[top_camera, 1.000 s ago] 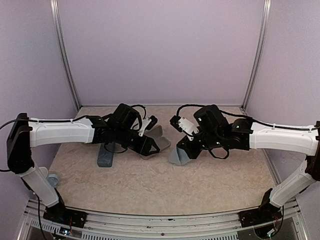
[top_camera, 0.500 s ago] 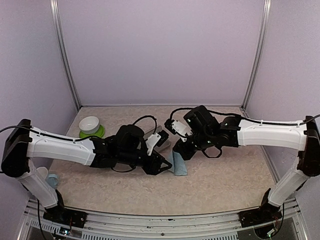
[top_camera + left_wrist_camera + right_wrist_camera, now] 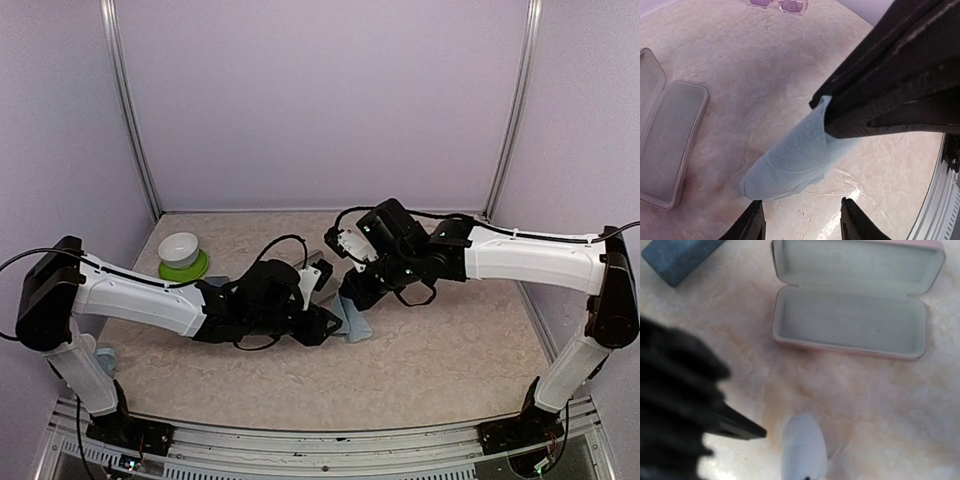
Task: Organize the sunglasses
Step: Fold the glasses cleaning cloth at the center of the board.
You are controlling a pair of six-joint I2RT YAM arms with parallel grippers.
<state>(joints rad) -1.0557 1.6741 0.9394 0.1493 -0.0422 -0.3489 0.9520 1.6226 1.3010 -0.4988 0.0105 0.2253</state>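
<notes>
A cloth hangs above the tabletop centrally, an open case behind it. Sunglasses lie well apart, a bowl rear left.

The left end effector has swung back toward six o'clock and sits just beside the light-blue cloth. The right end effector has carried that cloth toward nine o'clock. Now the white bowl shows at ten o'clock.

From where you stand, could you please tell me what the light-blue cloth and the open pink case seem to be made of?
The light-blue cloth looks like soft matte fabric, perhaps microfibre: it hangs limp and folds. The open pink case seems a rigid shell, perhaps plastic, smooth pink outside; its pale grey lining looks felt-like, dull and without glare.
</notes>
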